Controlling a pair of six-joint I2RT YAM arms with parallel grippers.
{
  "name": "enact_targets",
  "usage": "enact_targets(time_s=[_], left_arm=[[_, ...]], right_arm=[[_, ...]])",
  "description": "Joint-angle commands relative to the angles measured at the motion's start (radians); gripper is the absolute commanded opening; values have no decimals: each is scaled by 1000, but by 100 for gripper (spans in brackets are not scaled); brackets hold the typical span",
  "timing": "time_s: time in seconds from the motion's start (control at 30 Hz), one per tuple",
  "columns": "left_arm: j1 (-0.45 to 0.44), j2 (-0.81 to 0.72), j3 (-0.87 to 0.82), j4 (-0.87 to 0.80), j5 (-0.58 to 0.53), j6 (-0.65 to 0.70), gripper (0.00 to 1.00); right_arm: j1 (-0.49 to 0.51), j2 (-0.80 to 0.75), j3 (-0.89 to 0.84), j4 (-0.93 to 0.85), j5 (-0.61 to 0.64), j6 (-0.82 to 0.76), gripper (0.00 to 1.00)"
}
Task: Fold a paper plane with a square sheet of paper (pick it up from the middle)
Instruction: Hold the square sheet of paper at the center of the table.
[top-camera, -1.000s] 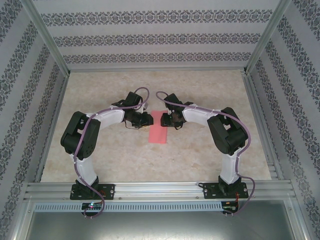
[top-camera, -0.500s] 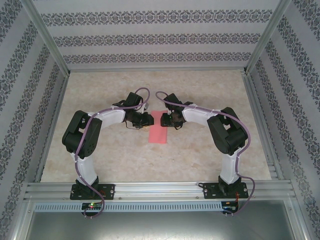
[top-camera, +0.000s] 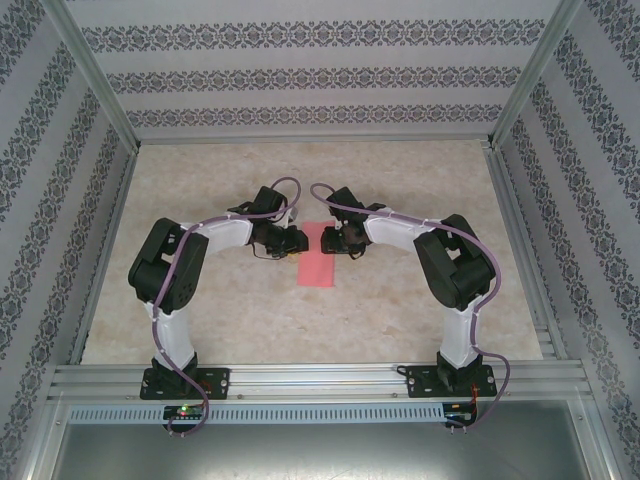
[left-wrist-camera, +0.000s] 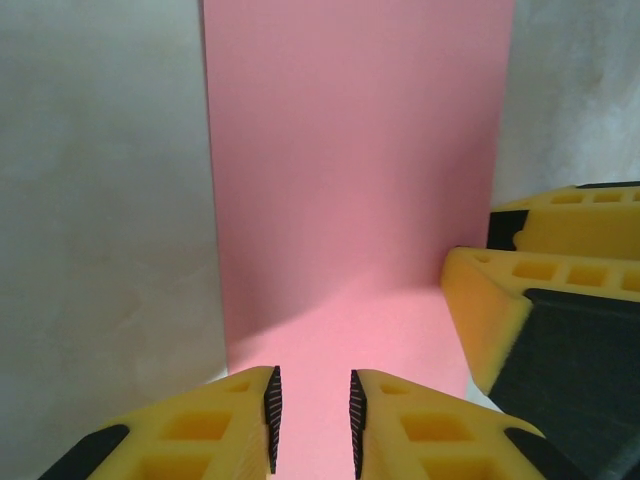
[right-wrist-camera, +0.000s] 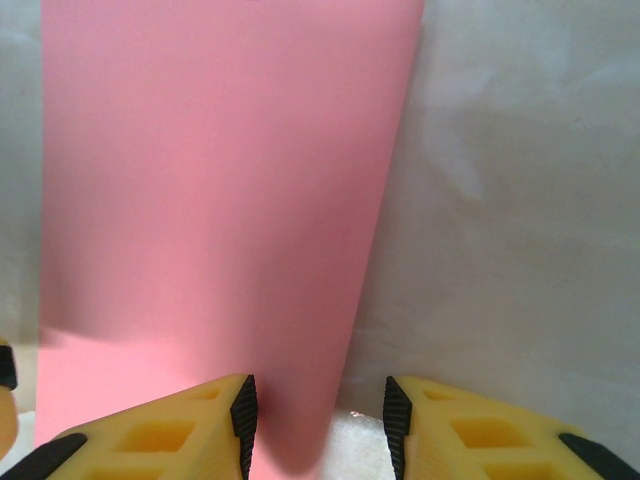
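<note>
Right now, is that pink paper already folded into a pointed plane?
No, the pink paper lies flat on the table as a plain straight-edged strip with no pointed nose.

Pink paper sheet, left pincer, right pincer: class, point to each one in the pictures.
pink paper sheet (top-camera: 316, 264), top external view, middle of its flat face.
left pincer (left-wrist-camera: 311, 405), left wrist view, gap midway between its yellow fingertips.
right pincer (right-wrist-camera: 320, 415), right wrist view, gap midway between its yellow fingertips.
</note>
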Motion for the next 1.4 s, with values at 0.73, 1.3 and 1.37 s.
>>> enact_targets(time_s=[0.73, 1.3, 1.37], left_arm=[[-13, 96, 8, -73, -87, 66, 24], [-27, 141, 6, -129, -194, 123, 24], [-27, 143, 6, -132, -200, 128, 24]], right_arm=[[17, 28, -1, -6, -12, -5, 44], [-51, -209, -209, 242, -259, 169, 40], [-58, -214, -233, 308, -302, 205, 36]])
